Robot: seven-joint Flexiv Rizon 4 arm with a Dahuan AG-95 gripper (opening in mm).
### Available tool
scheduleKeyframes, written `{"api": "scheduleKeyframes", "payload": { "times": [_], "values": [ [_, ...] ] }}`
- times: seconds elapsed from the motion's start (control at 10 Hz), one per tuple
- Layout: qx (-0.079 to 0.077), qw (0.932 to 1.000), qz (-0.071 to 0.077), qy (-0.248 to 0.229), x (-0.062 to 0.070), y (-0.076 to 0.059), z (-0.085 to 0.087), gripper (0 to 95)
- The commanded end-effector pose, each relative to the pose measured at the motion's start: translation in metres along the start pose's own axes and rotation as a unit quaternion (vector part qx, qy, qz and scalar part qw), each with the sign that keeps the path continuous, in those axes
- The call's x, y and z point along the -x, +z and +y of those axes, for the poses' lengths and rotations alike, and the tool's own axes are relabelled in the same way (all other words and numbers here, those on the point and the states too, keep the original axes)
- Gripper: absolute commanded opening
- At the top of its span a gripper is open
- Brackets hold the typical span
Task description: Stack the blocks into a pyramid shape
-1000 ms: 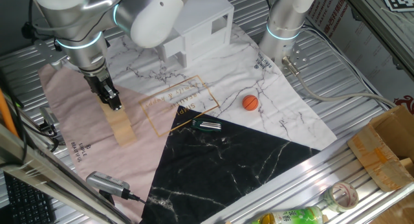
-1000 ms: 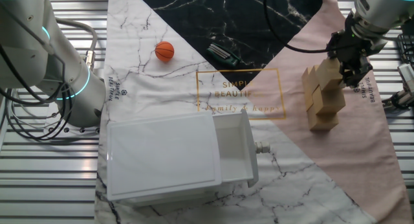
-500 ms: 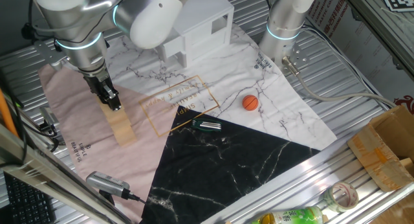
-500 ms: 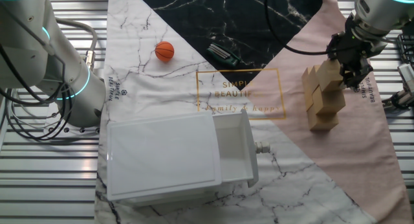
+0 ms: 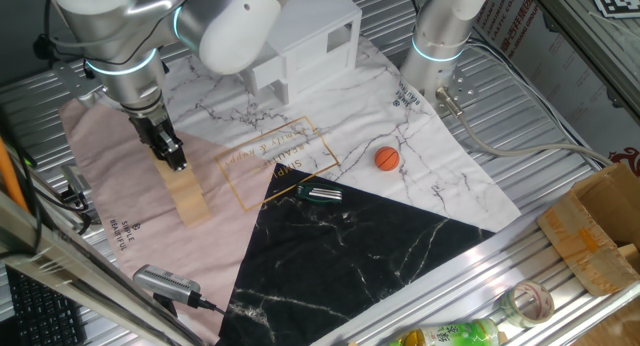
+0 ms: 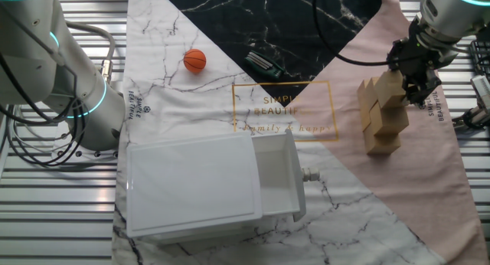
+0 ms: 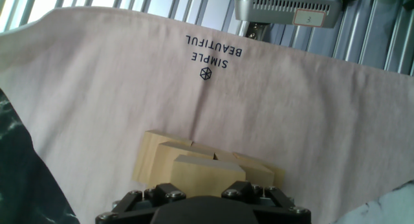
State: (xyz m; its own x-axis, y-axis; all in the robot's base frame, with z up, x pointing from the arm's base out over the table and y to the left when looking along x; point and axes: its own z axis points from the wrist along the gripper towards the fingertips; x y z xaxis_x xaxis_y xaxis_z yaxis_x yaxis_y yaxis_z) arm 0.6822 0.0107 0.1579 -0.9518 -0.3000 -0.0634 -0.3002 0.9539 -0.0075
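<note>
My gripper point(image 6: 414, 87) sits at the top of the block stack point(image 6: 384, 116), its black fingers point(image 5: 172, 154) down on either side of the uppermost block point(image 7: 208, 173). In the hand view that block fills the space just ahead of the finger mounts, and from both fixed views the fingers look pressed to its sides, so I read the gripper as clamped on the top block — though the actual contact is hidden behind the fingers.

Under it, the hand view shows more tan blocks stepping out to left and right, wider at the base than at the top. From one fixed view the stack point(image 5: 186, 195) reads as a narrow tilted column; from the other I see stepped faces, several blocks touching each other. I cannot count all six from any view.

The stack stands on the pink part of the cloth point(image 6: 429, 169), near its printed "SIMPLE BEAUTIFUL" mark point(image 7: 213, 54).

Further out, on the white marbled part, lies the orange ball point(image 5: 387, 159), well apart from the blocks. A small dark-and-silver object point(image 5: 320, 194) lies at the edge of the black marbled triangle — I cannot tell what it is. The white house point(image 6: 210, 187) stands at the cloth's far side from the blocks, beside the base of a second arm point(image 5: 440, 41)
</note>
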Motion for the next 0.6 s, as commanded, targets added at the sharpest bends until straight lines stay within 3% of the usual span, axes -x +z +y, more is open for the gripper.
{"api": "scheduleKeyframes", "payload": {
  "times": [0.1,0.6],
  "values": [
    [0.0,1.0,0.0,-0.003,0.0001,0.0001,0.0001,0.0],
    [0.0,1.0,0.0,-0.008,0.0001,0.0014,-0.0007,0.0]
  ]
}}
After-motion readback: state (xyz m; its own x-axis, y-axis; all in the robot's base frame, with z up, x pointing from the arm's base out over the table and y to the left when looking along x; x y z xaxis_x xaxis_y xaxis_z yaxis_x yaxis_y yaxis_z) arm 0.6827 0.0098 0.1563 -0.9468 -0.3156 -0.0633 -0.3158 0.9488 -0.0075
